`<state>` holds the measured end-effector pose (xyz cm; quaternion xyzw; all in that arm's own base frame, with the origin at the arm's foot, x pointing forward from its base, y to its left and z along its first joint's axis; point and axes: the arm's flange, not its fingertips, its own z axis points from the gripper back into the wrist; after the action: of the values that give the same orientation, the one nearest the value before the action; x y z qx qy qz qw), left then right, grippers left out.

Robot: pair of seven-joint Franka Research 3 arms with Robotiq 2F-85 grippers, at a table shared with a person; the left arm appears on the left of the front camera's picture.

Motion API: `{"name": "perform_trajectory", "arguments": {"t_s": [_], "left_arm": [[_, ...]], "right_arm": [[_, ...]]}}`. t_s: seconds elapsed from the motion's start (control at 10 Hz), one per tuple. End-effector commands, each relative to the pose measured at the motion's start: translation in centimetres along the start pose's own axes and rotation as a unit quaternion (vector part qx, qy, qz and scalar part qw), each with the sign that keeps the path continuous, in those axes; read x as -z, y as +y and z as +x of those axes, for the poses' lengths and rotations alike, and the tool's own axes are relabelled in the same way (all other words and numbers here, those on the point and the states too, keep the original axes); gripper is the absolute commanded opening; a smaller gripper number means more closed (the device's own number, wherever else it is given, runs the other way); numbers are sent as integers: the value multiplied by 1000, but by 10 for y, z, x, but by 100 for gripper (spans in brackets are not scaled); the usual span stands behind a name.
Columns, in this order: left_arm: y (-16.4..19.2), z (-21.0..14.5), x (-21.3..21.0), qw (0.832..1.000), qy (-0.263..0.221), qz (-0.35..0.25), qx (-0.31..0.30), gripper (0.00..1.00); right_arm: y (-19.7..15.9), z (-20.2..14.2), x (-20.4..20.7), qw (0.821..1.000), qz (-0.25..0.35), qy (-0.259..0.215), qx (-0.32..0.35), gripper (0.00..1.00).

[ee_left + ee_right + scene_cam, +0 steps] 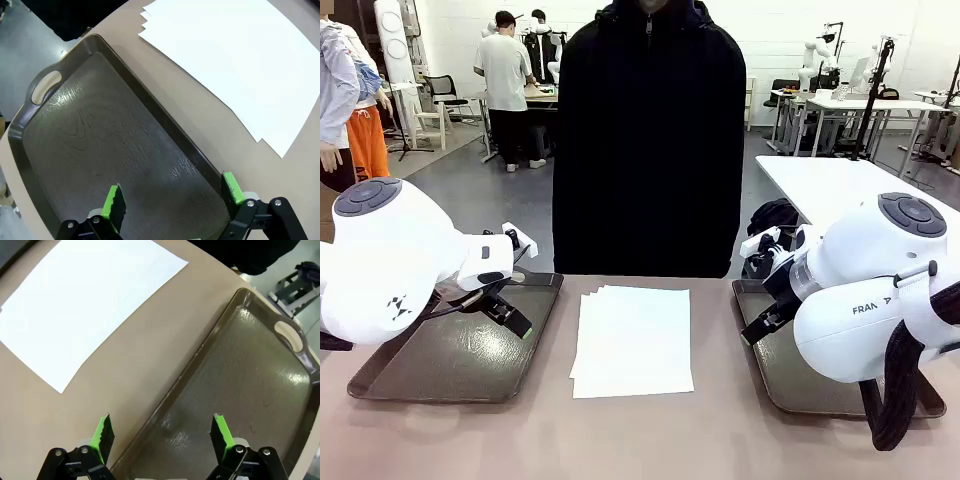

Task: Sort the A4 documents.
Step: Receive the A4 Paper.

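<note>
1. Lying in a loose, slightly fanned stack on the table (650,440), the A4 documents (632,340) sit between the left tray (450,365) and the right tray (775,375), apart from both.
2. The left gripper (172,197) hangs over its tray's floor, jaws spread wide and grasping nothing. The right gripper (161,432) is likewise released, poised above the right tray's inner rim.
3. No sheet lies on the tray floors that show, so sorting looks unstarted; the step in hand is probably a first reach to the stack.
4. Aim for an offset corner (the fan leaves several exposed). Thin sheets lie flat and cling, so press lightly with one pad and slide until only the top sheet lifts.
5. Send one arm to the middle at a time, so the two don't crowd over the stack.
</note>
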<state>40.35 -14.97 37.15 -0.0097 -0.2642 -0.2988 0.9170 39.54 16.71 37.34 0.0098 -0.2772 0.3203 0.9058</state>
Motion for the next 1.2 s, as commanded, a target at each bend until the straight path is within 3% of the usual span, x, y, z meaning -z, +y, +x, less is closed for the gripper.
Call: {"name": "perform_trajectory", "arguments": {"t_s": [0.0, 1.1], "left_arm": [[0, 0, 0, 1000, 0, 0, 0, 100], [0, 0, 0, 1000, 0, 0, 0, 100]], "right_arm": [[0, 0, 0, 1000, 0, 0, 0, 100], [0, 0, 0, 1000, 0, 0, 0, 100]]}}
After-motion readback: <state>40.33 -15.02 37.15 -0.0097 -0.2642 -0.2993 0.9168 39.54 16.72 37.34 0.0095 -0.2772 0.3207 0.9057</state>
